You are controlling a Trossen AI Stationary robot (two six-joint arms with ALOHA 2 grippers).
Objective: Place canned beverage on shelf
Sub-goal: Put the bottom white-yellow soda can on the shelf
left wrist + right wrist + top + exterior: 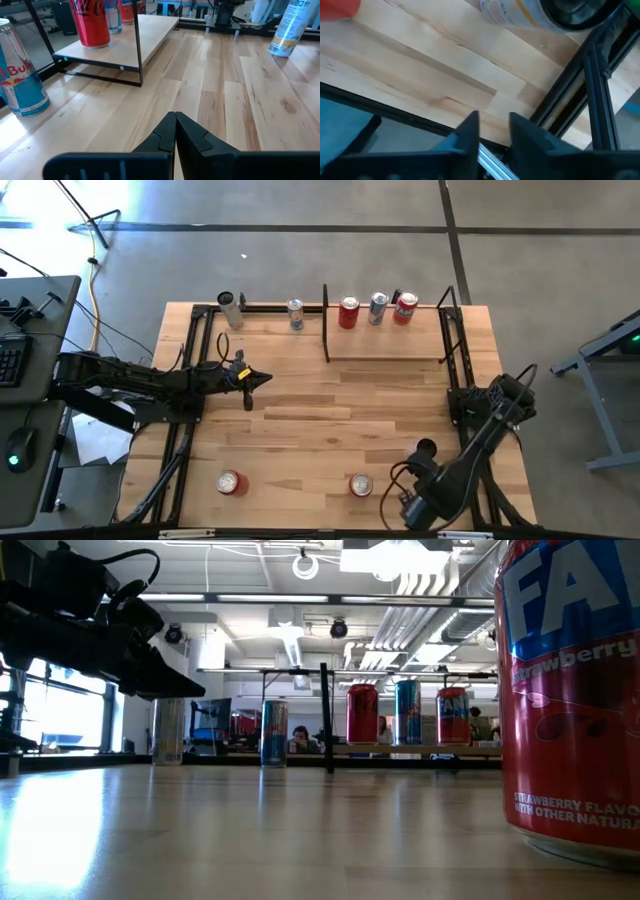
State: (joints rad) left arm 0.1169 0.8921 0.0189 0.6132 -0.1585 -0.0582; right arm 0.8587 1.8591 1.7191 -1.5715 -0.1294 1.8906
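The left gripper [262, 379] hangs over the table [330, 430] at about nine o'clock from its middle, jaws pressed together to a point and holding nothing. No can lies between them. The nearest drink is the blue and silver can [295, 313], standing upright at the far edge of the table, toward one o'clock from the jaw tips and well apart from them. In the left wrist view that same can [20, 75] stands off to one side, just outside the black bar of the shelf [131, 36].

The shelf [385, 340] sits at the table's twelve-to-one o'clock edge. Along its far side stand three cans in a row: a red cola can [348, 312], a slim blue and silver can [377, 308] and a red strawberry can [405, 308]. A pale bottle [231, 309] stands at about eleven o'clock, left of the loose can.

Near the six o'clock edge two more cans stand upright, both red.

The right gripper [494, 131] is parked well above the table at the five o'clock corner, its jaws a narrow gap apart with nothing between them, a pale-labelled can [517, 12] near but clear of them.
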